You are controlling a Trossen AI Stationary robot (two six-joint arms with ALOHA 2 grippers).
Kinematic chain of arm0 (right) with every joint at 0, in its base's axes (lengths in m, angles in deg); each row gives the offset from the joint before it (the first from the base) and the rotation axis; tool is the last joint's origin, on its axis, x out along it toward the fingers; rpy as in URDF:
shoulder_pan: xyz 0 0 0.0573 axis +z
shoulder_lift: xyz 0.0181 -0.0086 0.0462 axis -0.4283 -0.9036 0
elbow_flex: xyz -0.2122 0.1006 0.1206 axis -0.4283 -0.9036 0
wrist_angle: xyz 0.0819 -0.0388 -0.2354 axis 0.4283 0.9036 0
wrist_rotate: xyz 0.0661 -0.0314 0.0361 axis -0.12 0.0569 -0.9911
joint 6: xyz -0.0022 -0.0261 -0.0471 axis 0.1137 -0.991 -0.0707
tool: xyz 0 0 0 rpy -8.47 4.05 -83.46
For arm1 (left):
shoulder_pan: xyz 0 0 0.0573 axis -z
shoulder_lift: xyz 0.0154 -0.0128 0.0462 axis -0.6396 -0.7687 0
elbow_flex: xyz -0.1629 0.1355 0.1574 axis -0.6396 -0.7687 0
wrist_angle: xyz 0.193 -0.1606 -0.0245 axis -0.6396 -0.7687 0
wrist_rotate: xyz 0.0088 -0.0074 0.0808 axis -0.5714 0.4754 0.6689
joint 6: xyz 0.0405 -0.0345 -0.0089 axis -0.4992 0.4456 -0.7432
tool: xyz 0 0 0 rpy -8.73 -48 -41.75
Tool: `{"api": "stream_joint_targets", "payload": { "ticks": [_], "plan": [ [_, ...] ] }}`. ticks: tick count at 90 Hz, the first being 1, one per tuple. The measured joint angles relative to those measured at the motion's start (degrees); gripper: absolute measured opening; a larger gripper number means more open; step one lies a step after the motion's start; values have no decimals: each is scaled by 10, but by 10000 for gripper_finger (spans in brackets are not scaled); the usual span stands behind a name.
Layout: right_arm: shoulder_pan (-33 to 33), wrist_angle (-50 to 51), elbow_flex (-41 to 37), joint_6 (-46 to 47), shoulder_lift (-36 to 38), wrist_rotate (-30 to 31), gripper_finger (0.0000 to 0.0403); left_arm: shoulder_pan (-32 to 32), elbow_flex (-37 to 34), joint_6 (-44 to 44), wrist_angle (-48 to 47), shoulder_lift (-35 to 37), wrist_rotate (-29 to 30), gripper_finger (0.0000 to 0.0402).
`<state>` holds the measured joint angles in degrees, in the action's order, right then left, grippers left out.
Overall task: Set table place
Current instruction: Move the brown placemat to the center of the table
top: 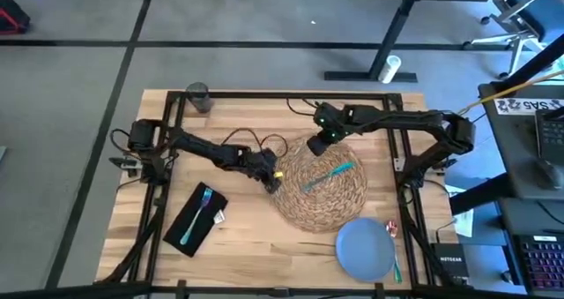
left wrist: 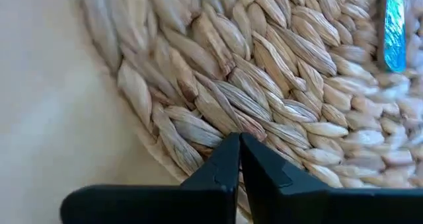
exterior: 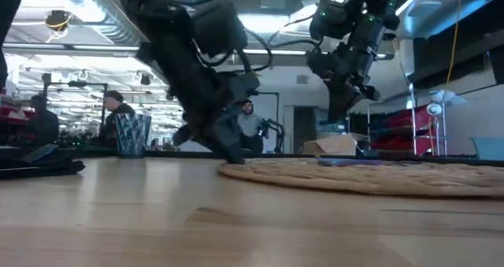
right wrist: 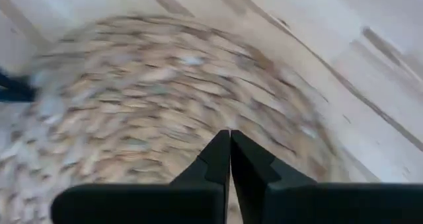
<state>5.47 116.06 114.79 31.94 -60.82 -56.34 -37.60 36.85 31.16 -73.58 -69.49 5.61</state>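
Note:
The round woven placemat (top: 322,193) lies in the middle of the table (top: 264,255), with a teal fork (top: 331,175) on it. My left gripper (top: 275,181) is shut, its tips down at the mat's left edge (left wrist: 198,128). My right gripper (top: 321,142) is shut and hangs in the air above the mat's far edge, touching nothing; the low view shows it (exterior: 339,116) well clear of the mat (exterior: 370,175). A blue plate (top: 364,249) rests flat on the table at the near right. My left gripper has its shut fingertips (left wrist: 228,151) down on the placemat's left rim (left wrist: 211,135), slanting down from the table's left side. No gap shows between the fingers, and I cannot tell whether any of the rim is caught between them. The mat lies flat on the table.
A black napkin (top: 196,218) with a teal utensil (top: 201,213) on it lies at the near left. A grey glass (top: 196,97) stands at the far left corner. Red-handled (top: 391,230) and green (top: 397,268) cutlery lie beside the plate.

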Motion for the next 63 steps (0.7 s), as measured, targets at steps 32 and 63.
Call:
{"api": "stream_joint_targets", "payload": {
  "ticks": [32,63],
  "plan": [
    [0,16,-57,29,-1,18,0,-33,-2,-29,13,116,62,0],
    [0,-50,-120,33,-22,3,0,-99,-2,-109,17,127,51,0]
  ]
}}
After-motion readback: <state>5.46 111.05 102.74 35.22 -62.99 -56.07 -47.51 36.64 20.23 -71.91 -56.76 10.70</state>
